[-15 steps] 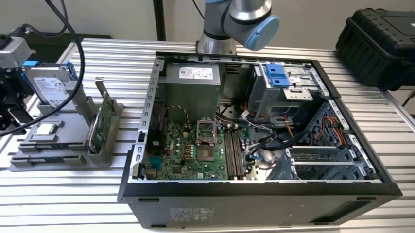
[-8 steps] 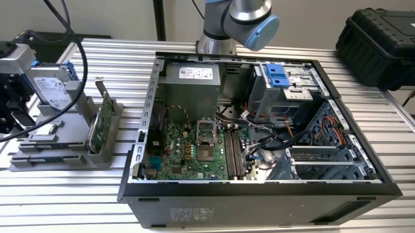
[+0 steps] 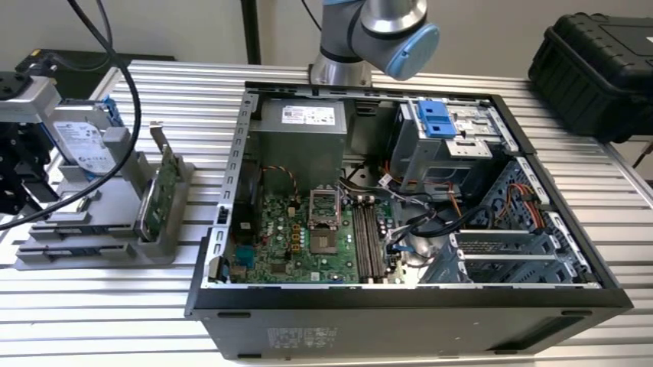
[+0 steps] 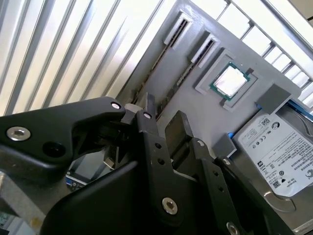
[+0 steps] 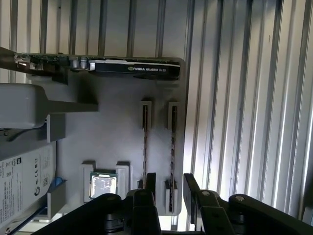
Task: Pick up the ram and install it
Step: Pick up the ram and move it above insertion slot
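Hovering over the ram (image 5: 172,147), tool (image 5: 170,178) parted (processor (image 5: 103,185) beside); card (image 5: 137,68) beyond.

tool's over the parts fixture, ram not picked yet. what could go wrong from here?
1. The ram stands on edge right beside a second stick in the grey fixture. The open tool hangs near their ends, so a finger may knock the neighbour.
2. In the exterior view, black cables lie close beside the motherboard's memory slots. They may snag a stick going in.
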`<action>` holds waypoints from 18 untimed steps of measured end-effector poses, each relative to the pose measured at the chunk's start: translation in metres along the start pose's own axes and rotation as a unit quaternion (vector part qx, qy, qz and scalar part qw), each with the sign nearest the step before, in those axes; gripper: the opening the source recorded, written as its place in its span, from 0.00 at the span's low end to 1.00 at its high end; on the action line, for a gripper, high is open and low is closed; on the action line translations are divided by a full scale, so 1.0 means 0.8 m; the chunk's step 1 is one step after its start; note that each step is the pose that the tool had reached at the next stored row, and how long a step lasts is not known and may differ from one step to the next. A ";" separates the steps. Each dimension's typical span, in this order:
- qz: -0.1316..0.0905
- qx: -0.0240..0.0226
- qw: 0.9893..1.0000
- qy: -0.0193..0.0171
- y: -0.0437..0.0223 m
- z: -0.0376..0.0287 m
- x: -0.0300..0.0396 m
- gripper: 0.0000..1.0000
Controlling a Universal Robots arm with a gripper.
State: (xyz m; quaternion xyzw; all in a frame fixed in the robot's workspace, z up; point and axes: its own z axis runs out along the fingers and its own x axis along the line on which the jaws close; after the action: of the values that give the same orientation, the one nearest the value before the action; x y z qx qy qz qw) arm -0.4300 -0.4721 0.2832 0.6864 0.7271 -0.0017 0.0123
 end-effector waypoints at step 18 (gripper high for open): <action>0.000 0.000 1.000 0.000 0.0031 0.0176 -0.0010 1.00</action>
State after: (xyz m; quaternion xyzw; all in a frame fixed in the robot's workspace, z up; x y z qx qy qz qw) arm -0.4273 -0.4731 0.2692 0.6864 0.7271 -0.0016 0.0123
